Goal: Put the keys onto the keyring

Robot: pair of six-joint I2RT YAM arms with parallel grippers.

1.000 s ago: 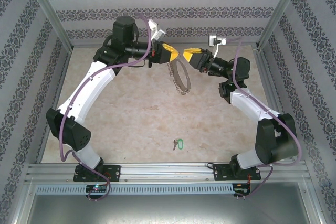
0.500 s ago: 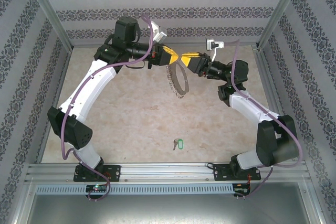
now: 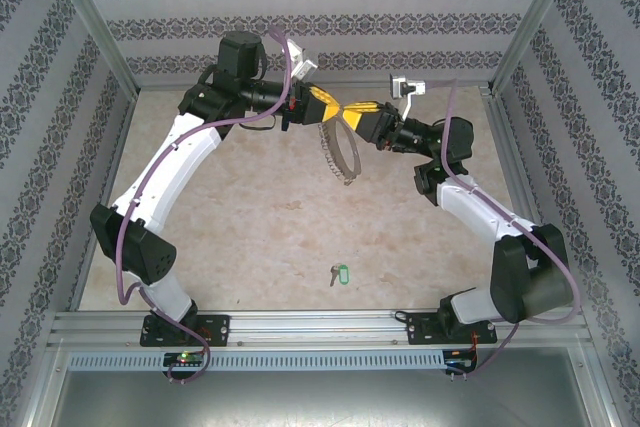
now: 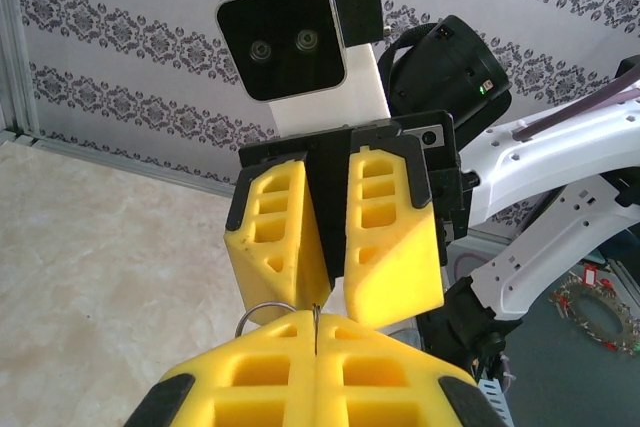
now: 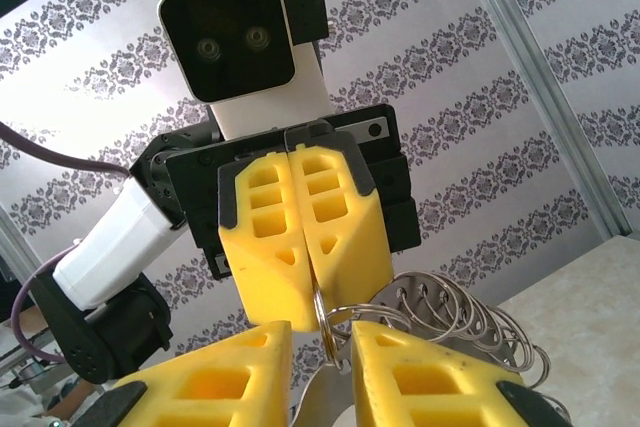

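Since the earlier frame the right gripper (image 3: 353, 108) has come leftwards, and it now meets the left gripper (image 3: 332, 106) tip to tip above the far part of the table (image 3: 240, 217). Its jaws have also become narrower. In the right wrist view a small gap remains between them, with the thin wire of the keyring (image 3: 342, 153) standing in this gap. I do not see the pads pressing on it.

The left gripper is closed on the top of the keyring, which hangs below it in the air, with its many small metal pieces bunched on the loop. The keys (image 3: 339, 274), with the green tag, lie alone on the table near the front edge, well apart from both grippers and not yet picked up.

From here the risk is in the handover, I think. The wire is very thin and the loop is stiff. If the left gripper lets go before the right one really grips, the keyring can slip out and drop on the table. If both pull while closed, the wire may twist or bend.
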